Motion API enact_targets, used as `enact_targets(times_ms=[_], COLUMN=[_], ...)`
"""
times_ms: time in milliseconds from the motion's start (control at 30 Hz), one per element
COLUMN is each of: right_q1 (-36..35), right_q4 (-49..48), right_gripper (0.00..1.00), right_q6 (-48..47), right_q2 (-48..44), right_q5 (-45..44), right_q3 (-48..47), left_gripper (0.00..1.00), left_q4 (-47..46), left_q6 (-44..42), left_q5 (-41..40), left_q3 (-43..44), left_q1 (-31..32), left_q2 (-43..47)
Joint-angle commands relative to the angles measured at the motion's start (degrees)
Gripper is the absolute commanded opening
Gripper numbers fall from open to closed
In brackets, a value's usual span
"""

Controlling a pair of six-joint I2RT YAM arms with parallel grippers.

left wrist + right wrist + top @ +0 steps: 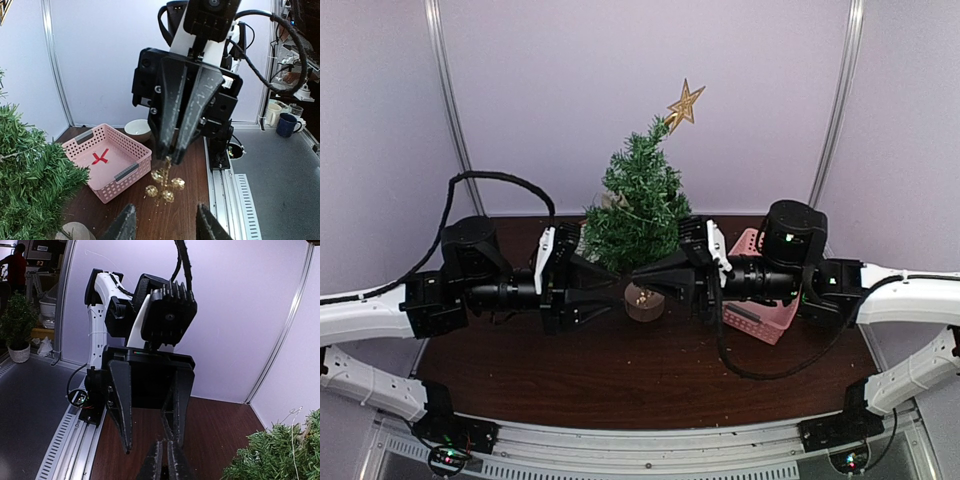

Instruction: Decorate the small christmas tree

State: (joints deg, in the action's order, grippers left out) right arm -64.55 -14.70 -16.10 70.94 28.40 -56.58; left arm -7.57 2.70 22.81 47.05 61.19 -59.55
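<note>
Across the lower half of the top view, dark table [520, 380]. Both arms lie level across it and point at each other, meeting in front of the trunk just above the stump [643, 300]. Tree [635, 205] stands upright at table centre on that stump. Pink basket [770, 322] sits at the tree's 3 o'clock, partly behind the right arm. Left gripper [165, 214] comes in from 9 o'clock, claw wide, fingers [126, 224] well apart. Right gripper [170, 158] comes in from 3 o'clock, claw narrow, pinched on the top of an ornament. White bowl [138, 129] is just past the basket, at its 12 o'clock in the left wrist view. Gold star [685, 103] is at 12 o'clock on the tree tip, leaning toward 1. Ornament [162, 187], a gold cluster of small balls, dangles under the right tips, just ahead of the left claw's gap; touching the left fingers or not, cannot tell. Red cross-shaped bit [100, 158] lies flat in the basket.
</note>
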Motion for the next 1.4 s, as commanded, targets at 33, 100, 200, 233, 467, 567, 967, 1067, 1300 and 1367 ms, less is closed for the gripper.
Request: enact_targets(times_ms=[33,100,200,233,467,567,967,1067,1300,1367], right_q1=[-1.2,-1.6,-2.1,-2.3,-3.1,-3.3,-3.6,-3.6,-3.6,-3.6], right_q4=[3.5,4.4,4.7,4.7,6.2,6.3,6.8,6.5,5.1,4.7], right_gripper=[0.08,0.08,0.09,0.09,0.09,0.09,0.11,0.17,0.35,0.54], right_q6=[-0.6,-1.2,-1.4,-1.4,-2.7,-2.9,-3.3,-3.2,-2.4,-1.7], right_q2=[0.1,0.3,0.4,0.5,1.3,1.4,1.4,1.2,0.3,-0.5], right_q5=[1.6,1.5,1.4,1.3,0.6,0.6,-0.4,-0.6,-3.1,-4.3], right_q3=[-3.1,-3.6,-3.7,-3.8,-4.6,-4.6,-4.8,-4.6,-3.7,-3.4], left_gripper=[0.41,0.41,0.39,0.39,0.36,0.32,0.1,0.02,0.0,0.0], left_q4=[-1.0,-1.0,-1.1,-1.1,-1.2,-1.2,0.8,0.9,-0.9,-1.9], left_q6=[0.1,0.0,0.0,0.0,-0.2,-0.2,-1.3,-1.4,-0.7,-0.5], left_q5=[2.3,2.9,2.9,3.1,5.1,5.3,5.2,5.1,3.4,1.9], left_q3=[3.6,4.0,4.2,4.3,5.0,5.1,5.4,5.4,4.0,3.0], left_q1=[0.7,0.9,1.1,1.1,1.7,1.8,1.9,1.9,1.9,1.9], left_q2=[-1.8,-2.2,-2.7,-2.9,-4.2,-4.2,-4.0,-3.9,-3.5,-2.9])
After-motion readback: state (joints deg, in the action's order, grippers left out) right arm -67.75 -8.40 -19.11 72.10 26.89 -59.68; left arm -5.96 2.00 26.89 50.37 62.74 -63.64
